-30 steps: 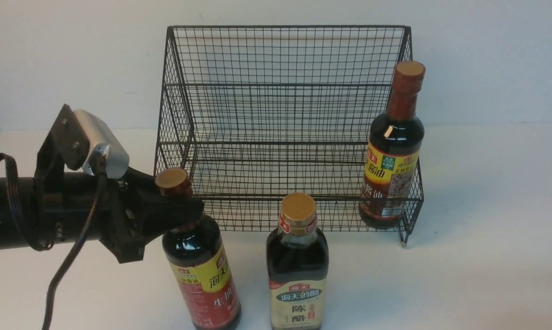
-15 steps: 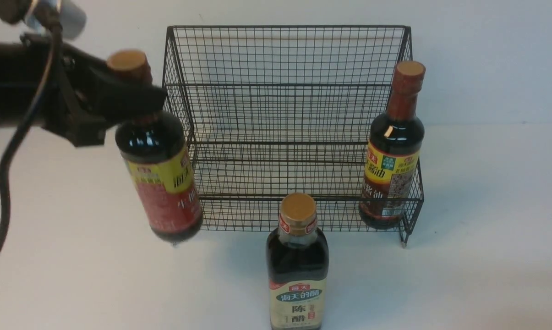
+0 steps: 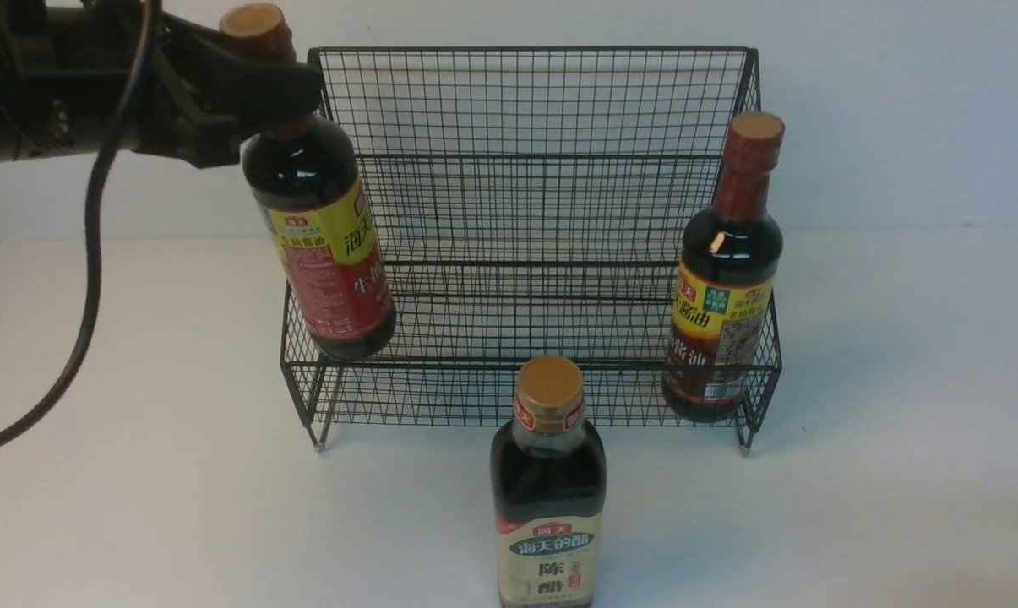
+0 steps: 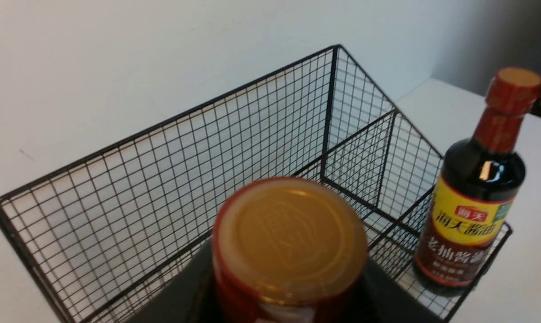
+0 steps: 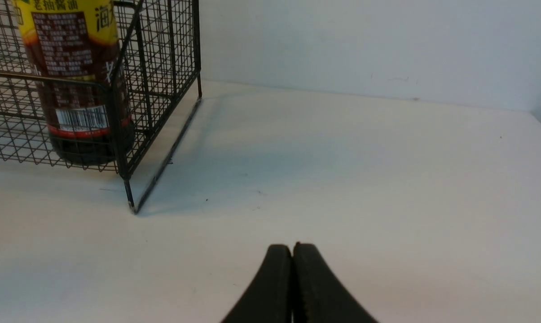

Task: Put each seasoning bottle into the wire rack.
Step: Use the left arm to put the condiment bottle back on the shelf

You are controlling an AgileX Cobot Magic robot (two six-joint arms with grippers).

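We see the left gripper [image 3: 276, 89] clamped round the neck of the red-label bottle [image 3: 327, 236], which hangs over the left end of the rack [image 3: 525, 152], its long axis leaning with the cap up-left and the base down-right; whether the base touches the wire, we cannot tell. The right gripper [image 5: 292, 258] is pressed shut on nothing above the table [image 3: 897, 422]. A second bottle [image 3: 724, 295] stands upright at the rack's right end, and the cream-label bottle [image 3: 548, 507] stands upright in front of the rack's middle.

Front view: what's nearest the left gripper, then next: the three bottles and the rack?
1. Held bottle, in the left gripper.
2. Wire rack, just beside.
3. Cream-label bottle in front, right-end bottle: too close to call.
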